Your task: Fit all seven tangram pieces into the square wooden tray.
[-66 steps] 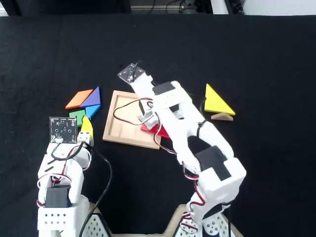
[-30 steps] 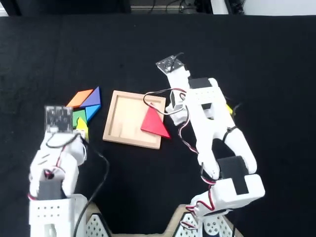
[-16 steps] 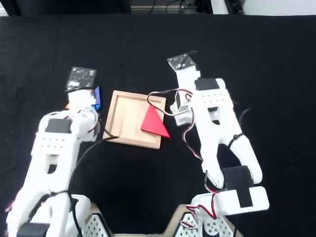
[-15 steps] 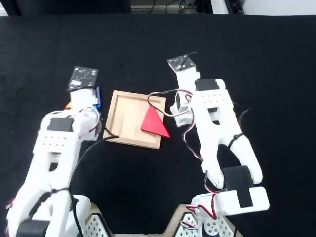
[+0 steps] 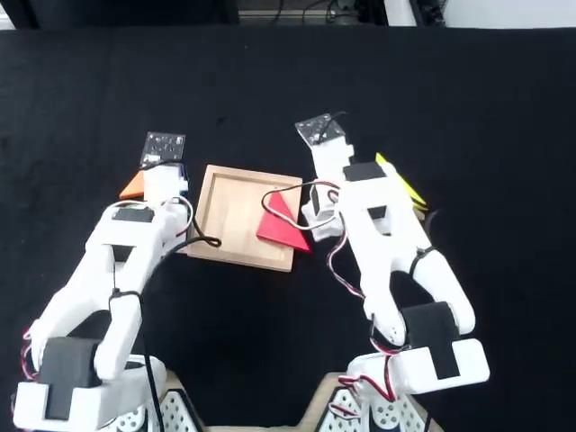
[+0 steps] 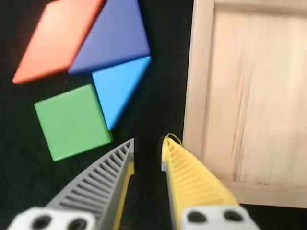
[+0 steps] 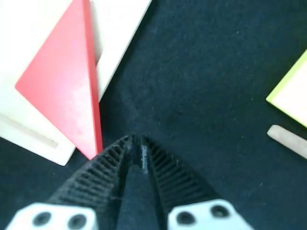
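The wooden tray (image 5: 229, 216) lies flat on the worktop. The red triangle (image 5: 281, 225) straddles its rim. It is likely light, stiff and slick, so grip it by opposite edges. The left tool (image 6: 148, 143) is slightly spread and empty. The right tool (image 7: 137, 139) is pressed together and empty.

Surface: black table (image 5: 468, 99) is carrying all items.
Middle: wooden tray (image 5: 229, 216) is lying flat.
One side: orange piece (image 6: 57, 36), blue triangle (image 6: 115, 36) and green square (image 6: 72, 120) are lying clustered.
Other side: yellow triangle (image 5: 402, 184) is lying beside a small tan piece.
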Available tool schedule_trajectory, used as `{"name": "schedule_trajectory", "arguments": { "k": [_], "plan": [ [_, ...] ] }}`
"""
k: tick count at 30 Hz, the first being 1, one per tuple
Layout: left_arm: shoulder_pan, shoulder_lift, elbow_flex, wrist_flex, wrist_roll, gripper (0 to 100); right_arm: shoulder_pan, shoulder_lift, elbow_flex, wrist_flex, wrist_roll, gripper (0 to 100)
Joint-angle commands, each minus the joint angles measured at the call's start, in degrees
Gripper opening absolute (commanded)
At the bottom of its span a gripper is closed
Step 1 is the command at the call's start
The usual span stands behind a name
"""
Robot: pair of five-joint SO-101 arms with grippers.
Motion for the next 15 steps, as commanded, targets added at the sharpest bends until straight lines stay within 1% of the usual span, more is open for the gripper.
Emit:
{"name": "schedule_trajectory", "arguments": {
  "k": [1,4,7,10,13,15],
  "plan": [
    [-0.13,0.09,-2.42,0.44,0.18,11,0.70,2.51,-0.40,-1.23,0.18,1.3],
    [-0.04,0.62,-4.09,4.22,0.09,11,0.62,7.08,-0.92,-3.25,0.18,1.2],
    [0.13,0.62,-4.35,5.19,-1.76,11,-0.44,9.27,-2.24,-3.16,0.18,1.2],
    [3.38,0.70,-2.95,5.27,-2.46,11,-2.37,8.04,-2.42,-1.41,0.18,1.1],
    [8.13,0.09,-1.63,5.27,-2.29,11,-4.40,5.49,-1.63,-0.97,0.18,1.1],
    [9.27,0.18,-1.71,5.27,-2.29,11,-5.19,4.35,-0.66,-1.41,0.18,1.1]
  ]
}}
